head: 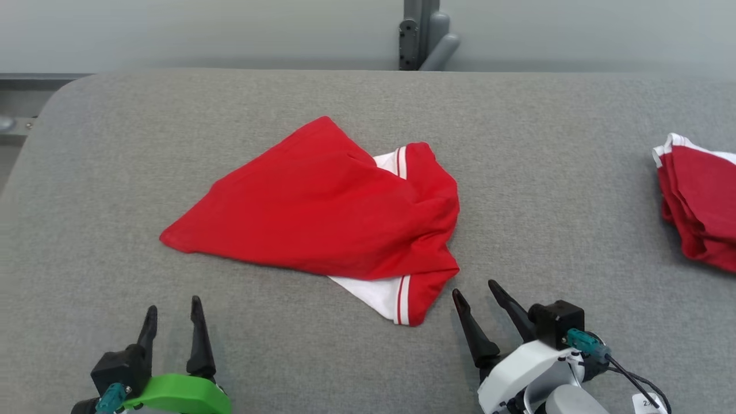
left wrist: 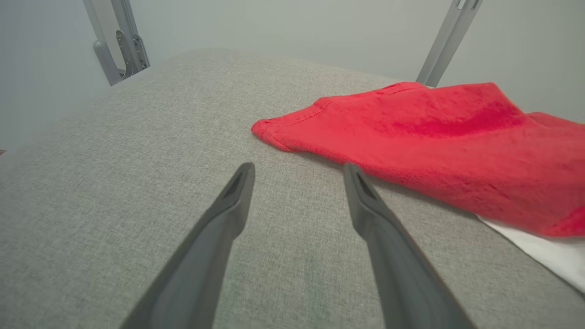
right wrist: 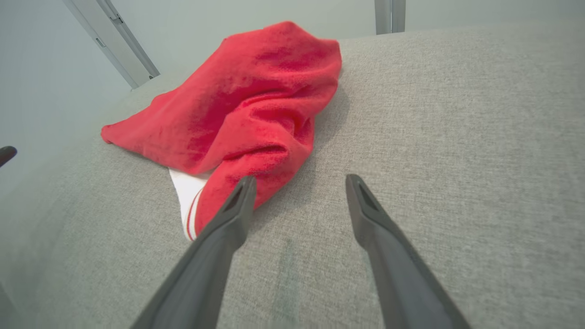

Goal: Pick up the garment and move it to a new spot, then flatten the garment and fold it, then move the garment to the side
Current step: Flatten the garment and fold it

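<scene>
Around me is the grey padded table (head: 115,144), with a grey metal post (head: 425,34) standing behind its far edge and a folded red-and-white pile (head: 698,213) at the far right, well apart from everything else. Nothing lies between my claws and the work. The red garment (head: 322,213) lies rumpled in the middle of the table, white lining and striped cuffs showing at its near and far right corners. My left gripper (head: 173,305) hangs near the garment's left point, with bare table under it; its fingers stand wide apart and hold nothing. My right gripper (head: 476,289) is just beside the near striped cuff, also spread wide and empty, its inner finger (right wrist: 233,214) close against the red hem.
</scene>
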### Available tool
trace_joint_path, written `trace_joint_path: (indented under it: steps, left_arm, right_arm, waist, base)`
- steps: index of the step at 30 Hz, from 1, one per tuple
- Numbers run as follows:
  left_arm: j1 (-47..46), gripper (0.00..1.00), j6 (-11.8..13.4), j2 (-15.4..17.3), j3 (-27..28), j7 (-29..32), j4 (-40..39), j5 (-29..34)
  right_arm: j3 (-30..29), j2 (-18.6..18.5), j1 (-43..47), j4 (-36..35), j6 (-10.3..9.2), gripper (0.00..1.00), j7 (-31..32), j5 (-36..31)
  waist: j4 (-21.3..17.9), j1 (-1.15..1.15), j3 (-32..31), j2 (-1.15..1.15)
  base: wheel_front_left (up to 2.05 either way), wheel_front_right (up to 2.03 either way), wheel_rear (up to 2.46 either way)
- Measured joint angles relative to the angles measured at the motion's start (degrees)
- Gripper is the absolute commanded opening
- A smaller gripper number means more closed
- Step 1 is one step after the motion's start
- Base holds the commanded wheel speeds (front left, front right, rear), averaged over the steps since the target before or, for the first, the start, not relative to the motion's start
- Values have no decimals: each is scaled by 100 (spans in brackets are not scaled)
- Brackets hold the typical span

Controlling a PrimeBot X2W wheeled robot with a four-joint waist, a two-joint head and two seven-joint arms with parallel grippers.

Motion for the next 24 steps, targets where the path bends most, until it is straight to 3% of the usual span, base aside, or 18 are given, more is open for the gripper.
trace_joint_path:
  steps: [8,18,19,20,21,24]
  left_arm:
    - [120,100,-13,1,-319,-1,-57,23]
    - [168,100,2,2,-332,0,-60,30]
    - [169,100,3,3,-337,0,-59,21]
    - [170,100,8,3,-348,0,-60,11]
    - [170,100,12,2,-365,0,-60,-11]
    - [180,100,13,2,-409,0,-78,-85]
  right_arm:
    - [-134,3,-1,352,0,100,0,517]
    - [103,16,-446,1319,0,100,0,976]
    - [79,18,-497,1450,0,48,0,926]
    - [34,13,-532,1535,0,11,-1,877]
    - [-65,14,-576,1586,0,0,0,816]
    - [-432,-108,-714,1564,0,0,0,516]
  waist:
    - [595,0,-221,0]
    - [1188,0,-229,0]
    - [1223,0,-219,0]
    - [1253,0,-208,0]
    - [1274,0,-194,0]
    - [1280,0,-167,0]
  base:
    - [0,0,0]
    - [0,0,0]
    - [0,0,0]
    - [0,0,0]
    - [0,0,0]
    - [0,0,0]
